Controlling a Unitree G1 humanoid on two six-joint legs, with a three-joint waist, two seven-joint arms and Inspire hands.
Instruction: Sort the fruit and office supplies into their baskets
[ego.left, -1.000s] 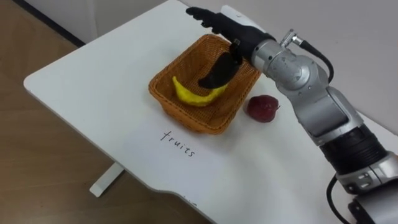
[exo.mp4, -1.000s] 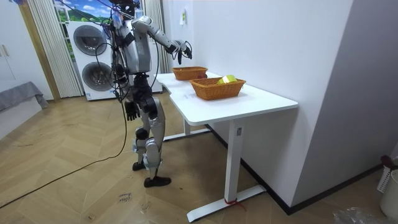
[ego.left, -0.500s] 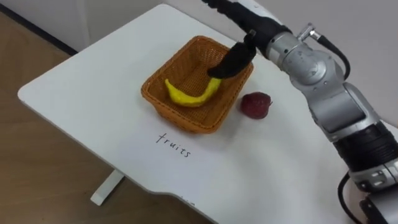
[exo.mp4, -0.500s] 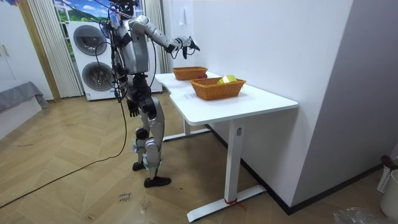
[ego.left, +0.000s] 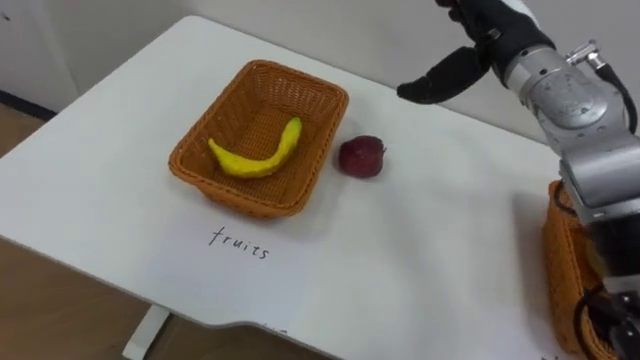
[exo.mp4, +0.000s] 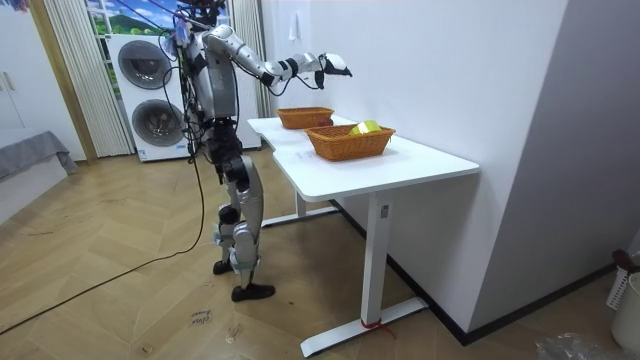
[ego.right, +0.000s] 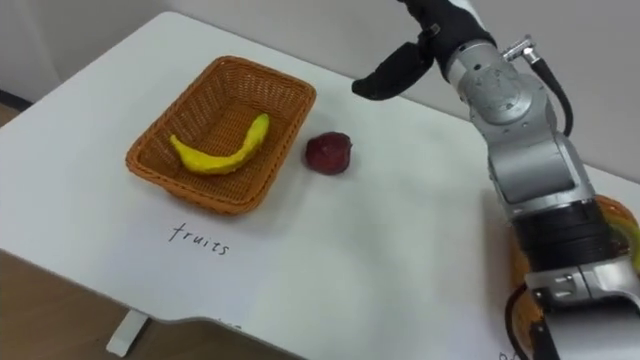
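A big white table fills most of what the robot's eyes see. In the room view the robot stands at the long left side of this table. Two washing machines are stacked behind it.

The robot's right arm reaches out high over the table. The right hand is up in the air near the top edge of the eye views, and that edge cuts off the fingers. The dark thumb sticks out to the side, away from the rest of the hand. In the room view the fingers look stretched out straight. The hand holds nothing and touches nothing.

A brown woven basket sits on the table to the robot's left. A yellow banana lies inside it, bent like a smile. Nothing else is in that basket.

A second basket is at the right edge of the left eye view. The picture cuts it off and the robot's arm covers part of it, so I cannot see inside it from there. In the room view a yellow-green thing sits in the basket closer to the camera. It is too small for me to tell what it is.

A dark red apple sits on the bare table just beside the banana's basket, on its right side. I cannot tell if it touches the basket.

Some small handwriting is on the table in front of the banana's basket.
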